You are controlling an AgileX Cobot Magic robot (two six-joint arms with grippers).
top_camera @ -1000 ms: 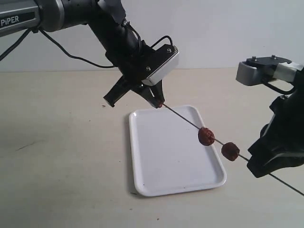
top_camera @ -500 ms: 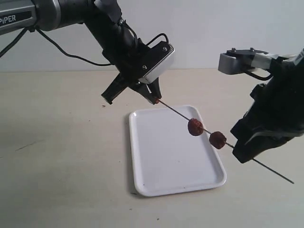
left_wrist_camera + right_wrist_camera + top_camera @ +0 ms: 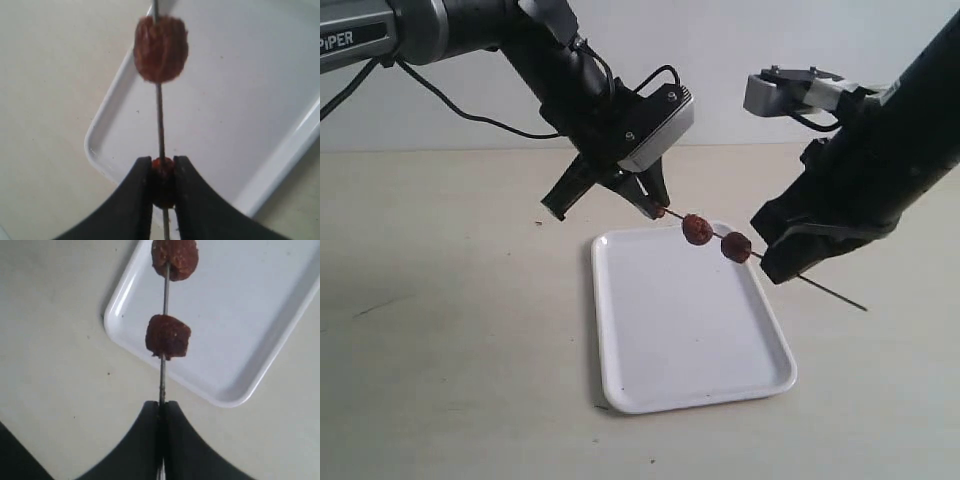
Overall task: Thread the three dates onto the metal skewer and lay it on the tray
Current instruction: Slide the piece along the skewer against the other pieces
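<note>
Exterior view shows the metal skewer [image 3: 832,294] slanting in the air over the upper right corner of the tray [image 3: 670,340], which lies on the pale surface [image 3: 440,350]. Two dates [image 3: 697,229] sit threaded on it, close together, near the middle of the frame. The third date [image 3: 162,185] is at the skewer's upper left end, pinched by the left pincer [image 3: 162,166]. The right pincer [image 3: 161,409] is pressed together on the bare skewer, near the lower right date.
</note>
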